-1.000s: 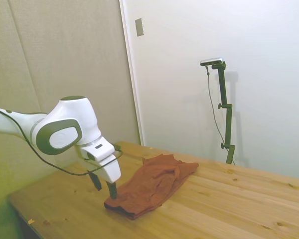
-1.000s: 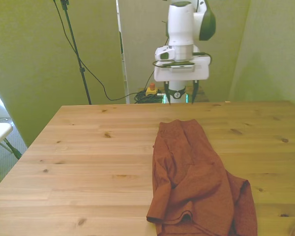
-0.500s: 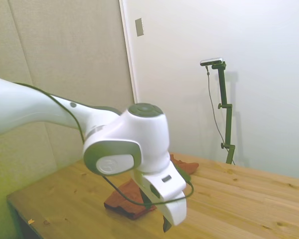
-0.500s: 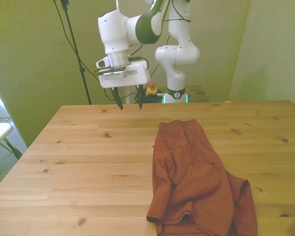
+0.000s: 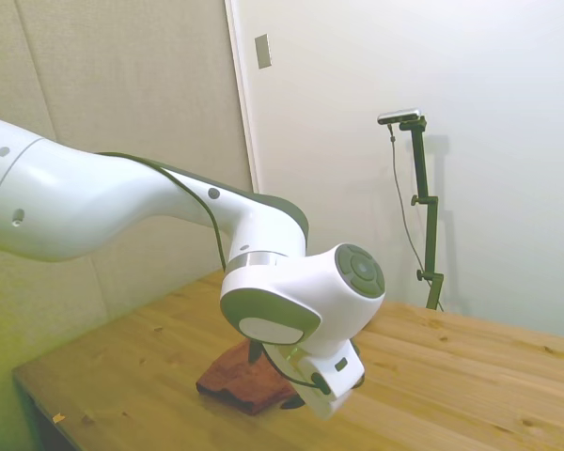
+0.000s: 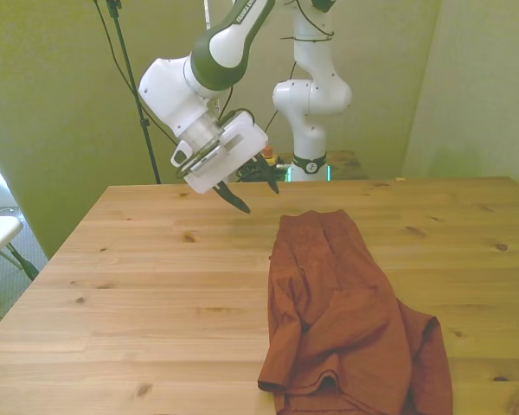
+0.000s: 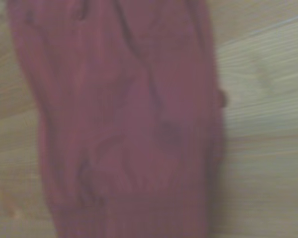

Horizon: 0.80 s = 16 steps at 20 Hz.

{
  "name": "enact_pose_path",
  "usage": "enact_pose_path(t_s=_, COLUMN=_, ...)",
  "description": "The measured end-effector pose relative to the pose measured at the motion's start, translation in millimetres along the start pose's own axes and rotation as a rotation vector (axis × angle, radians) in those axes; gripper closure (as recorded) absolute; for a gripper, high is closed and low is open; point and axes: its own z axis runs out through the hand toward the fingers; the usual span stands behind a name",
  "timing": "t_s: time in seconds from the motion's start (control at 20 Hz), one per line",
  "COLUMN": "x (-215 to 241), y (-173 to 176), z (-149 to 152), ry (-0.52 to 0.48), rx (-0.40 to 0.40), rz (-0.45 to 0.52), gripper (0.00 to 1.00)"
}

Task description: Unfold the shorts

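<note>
1. The shorts (image 6: pixel 342 311) lay folded and wrinkled on the desk (image 6: pixel 138 294), toward the front view's right.
2. The claw (image 6: pixel 255 195) hung spread and empty above the desk, apart from the fabric.
3. Pinching stacked layers together risked dragging the bundle instead of opening it.

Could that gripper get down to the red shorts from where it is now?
Probably yes. The gripper hangs open above the table, just off the far end of the shorts, with nothing lying between them.
</note>
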Motion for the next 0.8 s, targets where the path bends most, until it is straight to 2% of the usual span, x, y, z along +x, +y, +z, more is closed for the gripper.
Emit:
enact_pose_path(t_s=0.15, x=-4.2, y=0.8, z=21.1, ry=-0.046, rx=0.029, rz=-0.019, gripper=0.00)
enact_pose_path(t_s=0.3, x=-3.9, y=12.5, z=28.0, ry=-0.057, rx=0.032, rz=-0.013, gripper=0.00)
enact_pose_path(t_s=0.6, x=3.2, y=39.0, z=11.8, ry=-0.028, rx=0.080, rz=0.014, gripper=0.00)
enact_pose_path(t_s=0.8, x=13.1, y=32.4, z=11.9, ry=-0.019, rx=0.122, rz=0.007, gripper=0.00)
